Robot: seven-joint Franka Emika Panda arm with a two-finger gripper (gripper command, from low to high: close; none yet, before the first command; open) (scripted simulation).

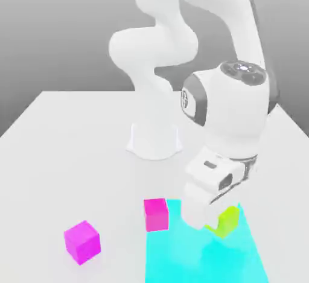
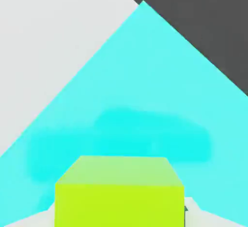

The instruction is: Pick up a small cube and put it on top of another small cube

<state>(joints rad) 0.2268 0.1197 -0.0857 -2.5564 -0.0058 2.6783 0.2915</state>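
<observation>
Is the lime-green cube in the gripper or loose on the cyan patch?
In the gripper: shut on the lime-green cube, which the hand view shows close up between the fingers. Whether it has left the cyan patch cannot be told.

Matte lime-green cube (image 2: 118,192); smooth, flat cyan patch (image 1: 235,257); matte white table (image 1: 72,137).

White arm (image 1: 181,40) rises from round base (image 1: 154,143) at far middle of white table (image 1: 54,149), bends down toward near right. Gripper (image 1: 216,220) over cyan patch (image 1: 205,251), closed on lime-green cube (image 1: 229,220); cube appears lifted off patch, slightly tilted. Pink cube (image 1: 156,213) at patch's far-left edge, left of gripper. Magenta cube (image 1: 82,241) well left of pink cube, on bare table, nearer camera.
</observation>
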